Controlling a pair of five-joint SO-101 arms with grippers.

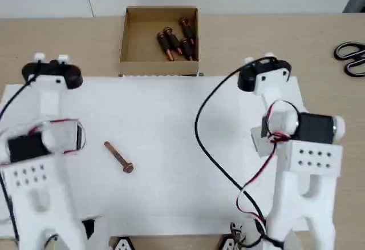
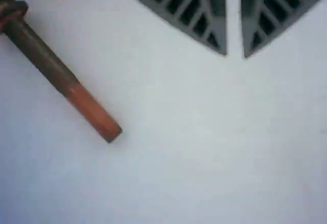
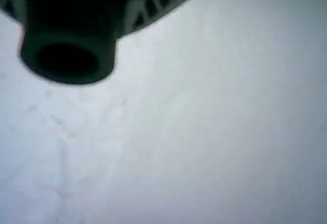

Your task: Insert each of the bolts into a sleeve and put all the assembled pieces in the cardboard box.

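Where the left claw (image 2: 235,54) hangs: low over the left half of the white sheet (image 1: 171,113).
Left claw's fingers (image 2: 199,14): drawn almost together, with just a thin slit between the tips and nothing in it.
Bolt (image 2: 61,73): lying flat on the sheet's left half, apart from the left claw. Its head points toward the sheet's near edge and its copper-coloured tip toward the far edge.
Right claw (image 3: 76,9): over the sheet's right side, clamped on a black sleeve (image 3: 66,60) whose open round end faces out above the sheet.
Cardboard box (image 1: 140,39): on the table just past the sheet's far edge, open on top.
Assembled pieces (image 1: 177,39): several lying together inside the box, toward its right wall.
Scissors (image 1: 351,57): on the bare table, off beyond the sheet's far right corner.
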